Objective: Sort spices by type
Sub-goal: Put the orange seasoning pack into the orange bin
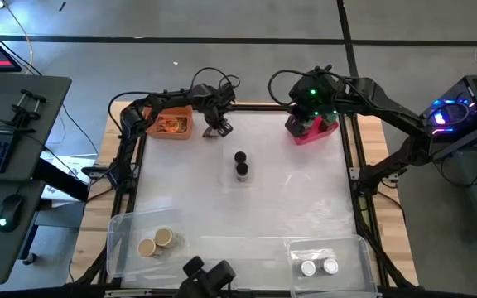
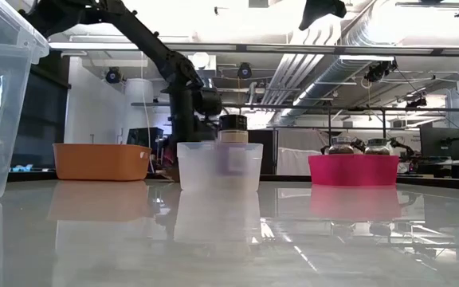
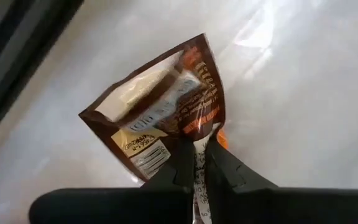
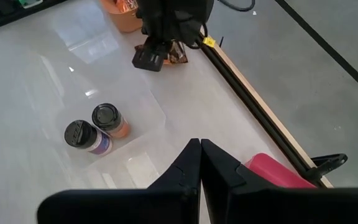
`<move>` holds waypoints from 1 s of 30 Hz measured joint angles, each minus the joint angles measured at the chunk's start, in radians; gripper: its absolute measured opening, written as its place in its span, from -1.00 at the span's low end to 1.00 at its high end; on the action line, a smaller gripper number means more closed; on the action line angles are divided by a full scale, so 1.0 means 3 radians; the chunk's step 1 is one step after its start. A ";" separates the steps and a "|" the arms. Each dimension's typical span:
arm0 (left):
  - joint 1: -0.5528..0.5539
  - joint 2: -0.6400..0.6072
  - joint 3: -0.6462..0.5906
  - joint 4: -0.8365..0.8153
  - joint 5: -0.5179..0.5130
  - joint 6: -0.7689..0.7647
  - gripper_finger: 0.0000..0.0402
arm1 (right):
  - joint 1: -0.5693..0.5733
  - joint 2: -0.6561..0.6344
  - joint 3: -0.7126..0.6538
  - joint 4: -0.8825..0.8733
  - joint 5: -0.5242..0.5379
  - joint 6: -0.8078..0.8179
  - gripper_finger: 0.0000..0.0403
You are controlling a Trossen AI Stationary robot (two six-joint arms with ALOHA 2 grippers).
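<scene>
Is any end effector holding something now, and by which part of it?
The left end effector grips a brown spice packet by one edge. The right end effector is shut and holds nothing.

brown packet [image 3: 166,112] printed with orange lettering and a white label, none of it legible

2 jars [image 1: 241,165] mid-table, between bin [image 1: 171,124] left and bin [image 1: 311,132] right

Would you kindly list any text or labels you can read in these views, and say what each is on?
No text reads clearly in any view.
Brown packet held in the left pincer: orange lettering and a white panel of small print, too blurred to read.
Two dark-capped jars in the clear tub: labels too small to read.
</scene>
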 joint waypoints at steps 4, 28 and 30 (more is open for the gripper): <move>-0.0011 -0.0255 0.0139 -0.0050 0.0034 0.0070 -1.00 | 0.0001 0.0000 0.0000 0.0000 -0.0007 -0.0007 -1.00; 0.0407 -0.1889 -0.0399 -0.1340 -0.0674 0.1855 -1.00 | 0.0001 0.0000 0.0000 0.0131 -0.0027 -0.0400 -1.00; 0.0403 -0.1870 -0.0588 -0.1383 -0.0803 0.2273 -1.00 | 0.0001 0.0000 -0.0001 0.0134 -0.0037 -0.0460 -1.00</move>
